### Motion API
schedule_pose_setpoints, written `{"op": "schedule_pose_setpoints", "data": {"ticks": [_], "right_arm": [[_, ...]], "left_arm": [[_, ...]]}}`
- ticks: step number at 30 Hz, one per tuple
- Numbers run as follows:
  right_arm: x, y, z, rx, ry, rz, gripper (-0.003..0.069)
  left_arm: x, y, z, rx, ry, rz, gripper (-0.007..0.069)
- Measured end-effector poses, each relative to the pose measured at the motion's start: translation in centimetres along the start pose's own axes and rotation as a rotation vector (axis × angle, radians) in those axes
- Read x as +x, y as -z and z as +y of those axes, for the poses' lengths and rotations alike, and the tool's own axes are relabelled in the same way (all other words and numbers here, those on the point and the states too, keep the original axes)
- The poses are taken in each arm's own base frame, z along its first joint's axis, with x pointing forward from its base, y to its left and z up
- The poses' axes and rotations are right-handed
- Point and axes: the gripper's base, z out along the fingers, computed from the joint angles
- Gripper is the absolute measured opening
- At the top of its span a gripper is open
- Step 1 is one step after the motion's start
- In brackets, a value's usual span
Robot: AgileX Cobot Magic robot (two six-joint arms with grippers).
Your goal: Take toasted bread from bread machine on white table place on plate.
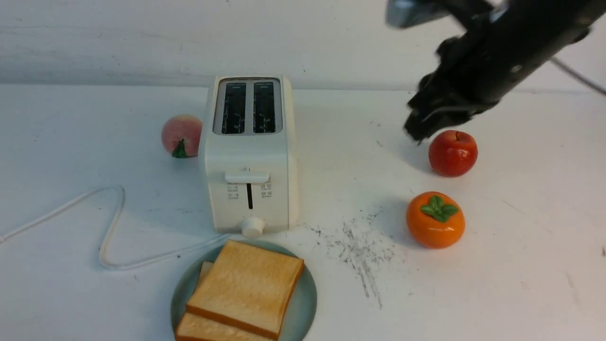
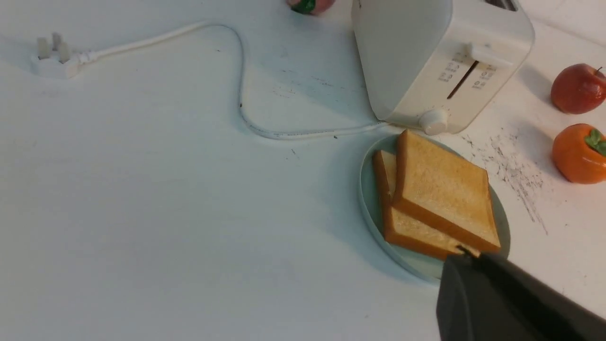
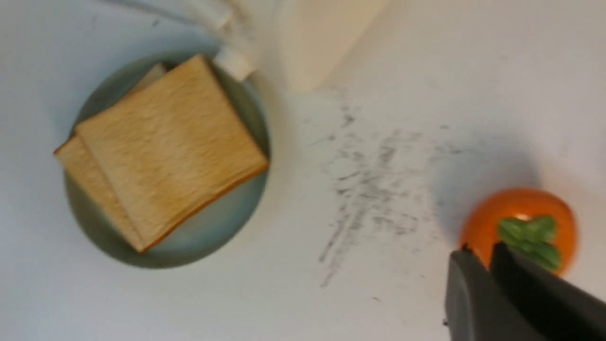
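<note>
Nearest, both slices of toasted bread (image 1: 246, 289) lie stacked, offset, on the plate (image 1: 303, 305) at the front edge of the white surface (image 1: 497, 284). The left tool (image 2: 466, 258), seen from its wrist, has its jaws together, holding nothing. Just behind the plate stands the bread machine (image 1: 248, 156), both slots empty, its cord (image 1: 111, 222) trailing left. Rightward sit a persimmon (image 1: 435, 220), then an apple (image 1: 453, 153); a peach (image 1: 181, 135) rests at the machine's left. Above the apple hangs the right tool (image 1: 419, 130), jaws together, empty
</note>
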Motion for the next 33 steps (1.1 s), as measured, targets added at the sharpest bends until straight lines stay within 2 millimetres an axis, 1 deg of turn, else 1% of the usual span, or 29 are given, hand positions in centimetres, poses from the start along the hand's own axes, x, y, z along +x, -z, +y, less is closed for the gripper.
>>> {"op": "schedule_pose_setpoints", "data": {"ticks": [1, 2, 3, 5, 6, 7, 8, 9, 10, 11, 12, 13, 14, 15, 16, 17, 18, 19, 21, 22, 23, 24, 27, 33], "right_arm": [[0.3, 2.0, 0.0, 0.035, -0.028, -0.032, 0.0], [0.4, 2.4, 0.1, 0.041, -0.032, -0.038, -0.0003], [1.0, 5.2, 0.5, 0.08, -0.06, -0.089, -0.0011], [2.3, 8.9, 1.7, 0.116, -0.082, -0.162, -0.0008], [3.5, 10.9, 2.5, 0.129, -0.09, -0.207, -0.0006], [4.2, 12.2, 3.0, 0.137, -0.093, -0.25, -0.0006], [5.0, 13.0, 3.4, 0.142, -0.092, -0.272, -0.0006], [7.0, 14.3, 4.2, 0.157, -0.099, -0.342, -0.0006], [7.3, 14.4, 4.3, 0.16, -0.1, -0.351, -0.0006], [9.7, 15.1, 5.1, 0.174, -0.113, -0.424, -0.0006], [11.2, 15.8, 5.5, 0.186, -0.12, -0.493, -0.0006], [12.3, 15.2, 5.6, 0.189, -0.13, -0.509, -0.0006], [14.4, 14.9, 6.0, 0.201, -0.139, -0.575, -0.0006], [15.7, 15.0, 6.3, 0.208, -0.141, -0.625, -0.0006], [17.7, 13.9, 6.3, 0.22, -0.151, -0.683, -0.0006], [19.4, 13.7, 6.6, 0.231, -0.149, -0.751, -0.0005], [21.1, 12.9, 6.7, 0.245, -0.15, -0.819, -0.0004], [22.6, 11.7, 6.6, 0.258, -0.153, -0.871, -0.0003], [25.6, 9.9, 6.6, 0.273, -0.163, -0.983, -0.0002], [27.5, 8.5, 6.6, 0.265, -0.188, -1.029, -0.0002], [27.5, 8.5, 6.6, 0.265, -0.188, -1.029, -0.0002], [28.8, 7.2, 6.5, 0.261, -0.205, -1.037, -0.0001], [29.6, 6.1, 6.3, 0.265, -0.21, -1.026, 0.0002], [29.6, 6.0, 6.2, 0.287, -0.187, -1.038, 0.0008]], "left_arm": [[-0.1, 0.0, -0.1, 0.007, -0.001, -0.013, -0.0014], [-0.1, 0.0, -0.1, 0.006, -0.002, -0.014, -0.0014], [-0.4, 0.0, -0.2, 0.019, -0.005, -0.043, -0.0014], [-0.7, 0.0, -0.3, 0.034, -0.01, -0.081, -0.0014], [-1.0, 0.1, -0.4, 0.045, -0.014, -0.106, -0.0014], [-1.1, 0.1, -0.5, 0.054, -0.015, -0.122, -0.0014], [-1.2, 0.1, -0.6, 0.061, -0.016, -0.135, -0.0014], [-1.4, 0.0, -0.7, 0.08, -0.018, -0.164, -0.0014], [-1.5, 0.0, -0.8, 0.086, -0.019, -0.173, -0.0014], [-1.5, -0.3, -0.9, 0.1, -0.023, -0.192, -0.0013], [-1.5, -0.5, -1.0, 0.11, -0.024, -0.204, -0.0013], [-1.4, -0.7, -1.0, 0.114, -0.026, -0.207, -0.0013], [-1.3, -1.1, -1.0, 0.123, -0.029, -0.217, -0.0013], [-1.2, -1.4, -1.0, 0.127, -0.031, -0.22, -0.0013], [-0.9, -1.8, -1.0, 0.132, -0.034, -0.219, -0.0013], [-0.8, -2.2, -1.0, 0.139, -0.037, -0.226, -0.0013], [-0.6, -2.6, -1.0, 0.146, -0.037, -0.228, -0.0013], [-0.4, -2.9, -1.0, 0.152, -0.038, -0.23, -0.0013], [0.0, -3.7, -1.0, 0.167, -0.037, -0.233, -0.0012], [0.3, -4.2, -1.0, 0.176, -0.037, -0.236, -0.0012], [0.3, -4.2, -1.0, 0.179, -0.038, -0.24, -0.0012], [0.5, -4.5, -1.0, 0.192, -0.037, -0.25, -0.0012], [0.2, -4.5, -1.3, 0.223, -0.038, -0.291, -0.0012], [-0.4, -4.2, -1.8, 0.282, -0.038, -0.371, -0.0009]]}}
